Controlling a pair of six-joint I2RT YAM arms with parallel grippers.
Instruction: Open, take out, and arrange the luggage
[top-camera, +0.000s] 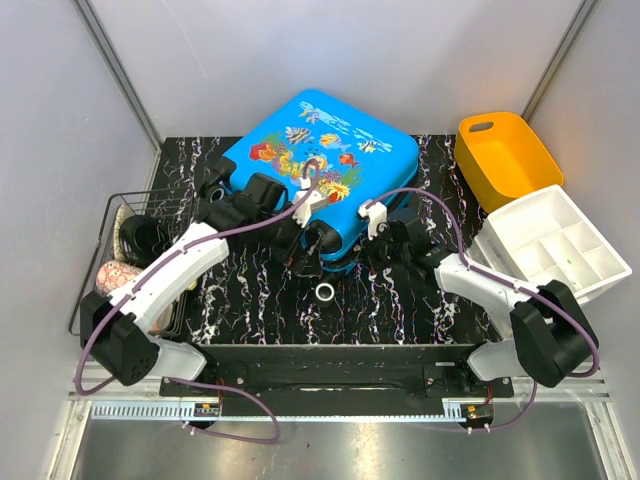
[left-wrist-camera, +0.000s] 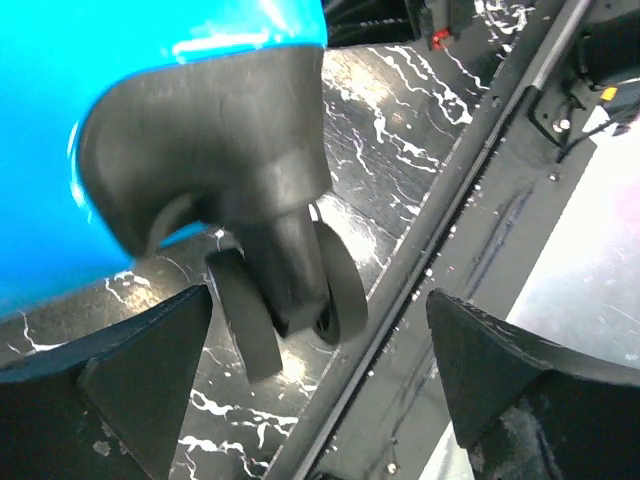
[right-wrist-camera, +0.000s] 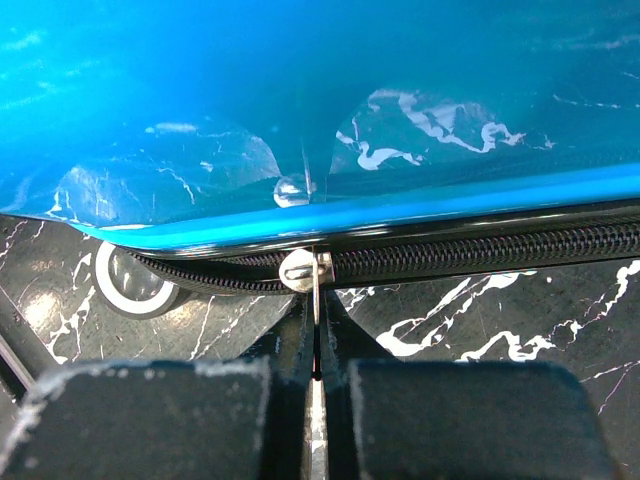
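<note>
A blue fish-print suitcase (top-camera: 320, 150) lies flat and zipped shut at the back-middle of a black marbled table (top-camera: 400, 300), with an orange bin (top-camera: 505, 150) and a white organiser (top-camera: 555, 245) off to its right and a wire basket (top-camera: 120, 250) to its left. At the near edge of the case, the right gripper (right-wrist-camera: 315, 352) has its jaws pressed together on the thin metal zip pull (right-wrist-camera: 316, 285), which stands out from the black zip band (right-wrist-camera: 480, 250). The left gripper (left-wrist-camera: 320, 310) sits at the near-left corner, jaws spread wide on either side of a black wheel (left-wrist-camera: 300, 290) and not closed on it. A small white ring (top-camera: 326, 291) at the near corner is the rim of one of the case's wheels.

The step in hand looks to be the opening, which has barely begun. To run the zip cleanly, the pull should probably be drawn along the line of the teeth rather than out or down from the case, and the pinch kept firm, since so slim a tab could slip out. The rounded corners are the likely sticking points, so the wrist would need to turn with the curve there. The light shell may slide with the tug, and bracing it at the wheel corner with the left arm should help keep it in place
</note>
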